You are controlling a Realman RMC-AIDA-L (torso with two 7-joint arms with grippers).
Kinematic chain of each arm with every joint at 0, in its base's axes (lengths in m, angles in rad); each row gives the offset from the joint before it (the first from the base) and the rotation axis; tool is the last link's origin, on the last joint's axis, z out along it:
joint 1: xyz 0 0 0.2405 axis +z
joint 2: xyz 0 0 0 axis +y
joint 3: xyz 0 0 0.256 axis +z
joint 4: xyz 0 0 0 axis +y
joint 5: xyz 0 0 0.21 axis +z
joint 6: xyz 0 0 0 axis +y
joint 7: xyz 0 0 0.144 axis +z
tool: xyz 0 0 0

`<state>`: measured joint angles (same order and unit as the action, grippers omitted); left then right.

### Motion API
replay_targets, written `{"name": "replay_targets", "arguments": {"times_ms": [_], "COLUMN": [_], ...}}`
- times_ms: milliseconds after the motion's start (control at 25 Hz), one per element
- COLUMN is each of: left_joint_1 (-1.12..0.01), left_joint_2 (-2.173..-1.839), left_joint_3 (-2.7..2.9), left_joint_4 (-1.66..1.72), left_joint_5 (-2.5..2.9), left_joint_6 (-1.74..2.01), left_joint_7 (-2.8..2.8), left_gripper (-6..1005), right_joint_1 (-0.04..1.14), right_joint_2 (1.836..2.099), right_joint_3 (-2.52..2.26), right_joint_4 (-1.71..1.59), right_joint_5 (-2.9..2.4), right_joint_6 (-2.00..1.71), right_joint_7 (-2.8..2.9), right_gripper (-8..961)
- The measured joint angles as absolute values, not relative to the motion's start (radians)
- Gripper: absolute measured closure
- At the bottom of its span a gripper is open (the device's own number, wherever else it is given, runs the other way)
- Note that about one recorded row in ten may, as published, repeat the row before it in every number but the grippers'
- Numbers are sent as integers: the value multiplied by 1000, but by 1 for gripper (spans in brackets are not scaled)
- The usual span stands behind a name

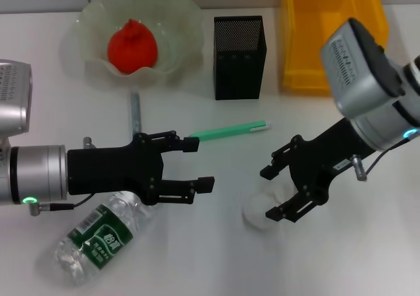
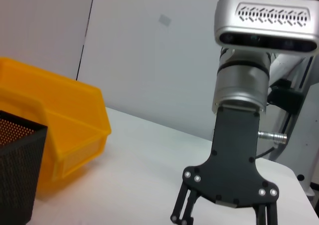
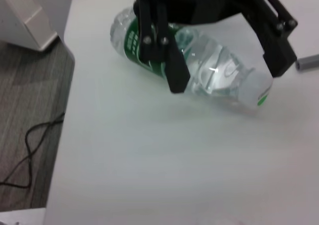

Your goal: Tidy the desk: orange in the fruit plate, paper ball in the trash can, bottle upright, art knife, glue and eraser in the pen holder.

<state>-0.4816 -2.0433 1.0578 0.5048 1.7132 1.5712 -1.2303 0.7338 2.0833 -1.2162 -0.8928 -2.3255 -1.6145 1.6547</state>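
The orange (image 1: pixel 131 45) lies in the pale green fruit plate (image 1: pixel 180 20) at the back left. The white paper ball (image 1: pixel 257 215) rests on the desk between the spread fingers of my open right gripper (image 1: pixel 270 192). The bottle (image 1: pixel 98 238) lies on its side at the front left, and its cap end (image 3: pixel 258 91) sits under my open left gripper (image 1: pixel 199 165), which hovers above it. The black mesh pen holder (image 1: pixel 239 56) and the yellow trash can (image 1: pixel 328 37) stand at the back. The eraser is out of view.
A slim green pen-like tool (image 1: pixel 230 130) lies mid-desk in front of the pen holder. A grey stick (image 1: pixel 136 112) lies near the fruit plate. I cannot tell which is the art knife or the glue. The desk's front edge (image 3: pixel 65 110) drops to the floor.
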Motion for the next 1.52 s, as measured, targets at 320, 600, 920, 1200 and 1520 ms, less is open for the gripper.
{"name": "replay_targets", "arguments": {"times_ms": [320,600,920,1200,1520], "left_joint_1": [-481,-483,-479,-479,-484], "left_joint_2": [-2032,-2025,-2023,-2016,-2014], "left_joint_3": [1054,1052,1052,1052,1052], "left_joint_4": [505,505,508,511,509], "left_joint_5": [1752,1766,1766,1766,1762], "left_joint_6": [1565,1551,1552,1551,1551], "left_joint_7": [-1233,-1238,-1232,-1234,-1237], "left_gripper": [157,157,158,158,158], "right_joint_1": [736,744,747,730,734], "right_joint_2": [2084,2085,2085,2057,2022], "right_joint_3": [-1274,-1285,-1282,-1168,-799], "right_joint_4": [-857,-834,-825,-985,-1141], "right_joint_5": [-2297,-2289,-2289,-2315,-2323], "right_joint_6": [-1548,-1535,-1514,-1617,-1625], "right_joint_7": [1638,1636,1641,1739,1847], "right_gripper": [195,195,405,451,478]}}
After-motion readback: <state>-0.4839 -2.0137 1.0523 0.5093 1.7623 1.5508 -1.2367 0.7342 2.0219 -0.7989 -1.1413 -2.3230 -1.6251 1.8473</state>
